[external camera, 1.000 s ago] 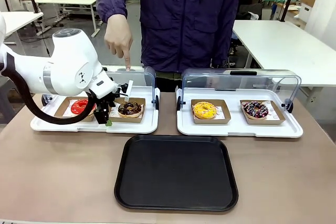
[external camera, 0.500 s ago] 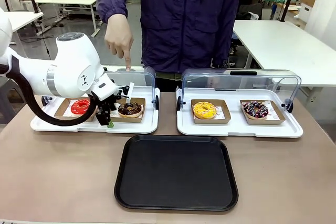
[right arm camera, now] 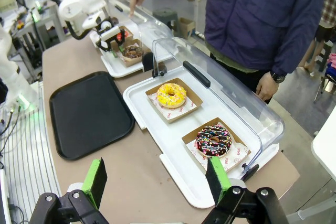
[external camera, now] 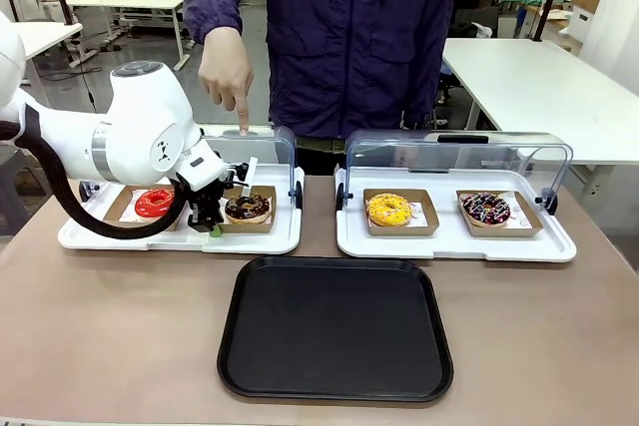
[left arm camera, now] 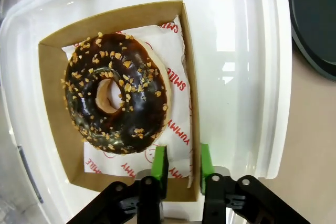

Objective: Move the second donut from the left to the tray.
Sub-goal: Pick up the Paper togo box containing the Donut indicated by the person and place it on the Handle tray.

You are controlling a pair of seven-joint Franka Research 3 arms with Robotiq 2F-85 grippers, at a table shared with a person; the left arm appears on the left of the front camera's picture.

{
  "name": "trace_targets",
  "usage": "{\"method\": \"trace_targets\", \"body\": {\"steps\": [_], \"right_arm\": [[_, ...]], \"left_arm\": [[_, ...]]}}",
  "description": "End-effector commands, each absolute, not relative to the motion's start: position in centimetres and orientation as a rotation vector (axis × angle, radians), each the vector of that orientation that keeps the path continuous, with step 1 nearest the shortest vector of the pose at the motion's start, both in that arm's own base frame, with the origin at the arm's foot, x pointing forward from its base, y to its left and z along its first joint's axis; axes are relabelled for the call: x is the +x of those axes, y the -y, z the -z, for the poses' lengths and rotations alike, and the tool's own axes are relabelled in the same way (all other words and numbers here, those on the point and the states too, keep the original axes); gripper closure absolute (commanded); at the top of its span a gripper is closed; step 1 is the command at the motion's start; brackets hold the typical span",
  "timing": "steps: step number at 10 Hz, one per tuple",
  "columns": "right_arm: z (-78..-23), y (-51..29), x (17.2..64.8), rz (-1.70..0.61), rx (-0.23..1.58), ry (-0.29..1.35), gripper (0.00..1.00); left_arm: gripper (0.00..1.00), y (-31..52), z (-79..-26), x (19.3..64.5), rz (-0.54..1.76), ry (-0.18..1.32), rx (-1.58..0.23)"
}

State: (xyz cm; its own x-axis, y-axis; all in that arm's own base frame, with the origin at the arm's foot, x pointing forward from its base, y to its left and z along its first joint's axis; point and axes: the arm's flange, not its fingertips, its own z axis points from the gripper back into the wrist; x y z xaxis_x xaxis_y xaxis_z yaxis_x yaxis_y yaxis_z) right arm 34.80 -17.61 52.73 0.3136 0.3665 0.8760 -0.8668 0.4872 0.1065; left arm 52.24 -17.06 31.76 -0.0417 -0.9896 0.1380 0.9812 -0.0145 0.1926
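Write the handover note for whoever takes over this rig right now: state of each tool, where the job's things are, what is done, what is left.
Left tool: closing on the near wall of the cardboard holder of the second donut from the left.
Right tool: open, holding nothing, above the table's right end.
Donut in its holder sits on the left white tray, lid up; a person's hand points at it.
Black tray bare.
Done: reach.
Left: grasp, lift, carry to the black tray, release.

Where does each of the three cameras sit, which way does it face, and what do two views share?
Front: between the arms, facing the person; left pincer at the white tray.
Left wrist: above the dark chocolate-glazed crumb-sprinkled ring donut, its fingers closing on the brown cardboard holder.
Right wrist: raised, right pincer open, looking over the table.
Shared: the large flat black rectangular tray.
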Motion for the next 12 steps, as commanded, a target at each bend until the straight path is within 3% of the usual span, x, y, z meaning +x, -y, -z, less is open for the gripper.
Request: {"method": "trace_targets", "body": {"steps": [1,12], "right_arm": [[-52.79,17.57,35.04,-0.908,0.654,0.951,0.00],[-52.79,17.57,35.04,-0.908,0.654,0.951,0.00]], "left_arm": [[1.00,16.97,-32.41,52.09,1.577,0.228,0.044],[0.98,17.02,-32.08,52.14,1.579,0.230,0.032]]}}
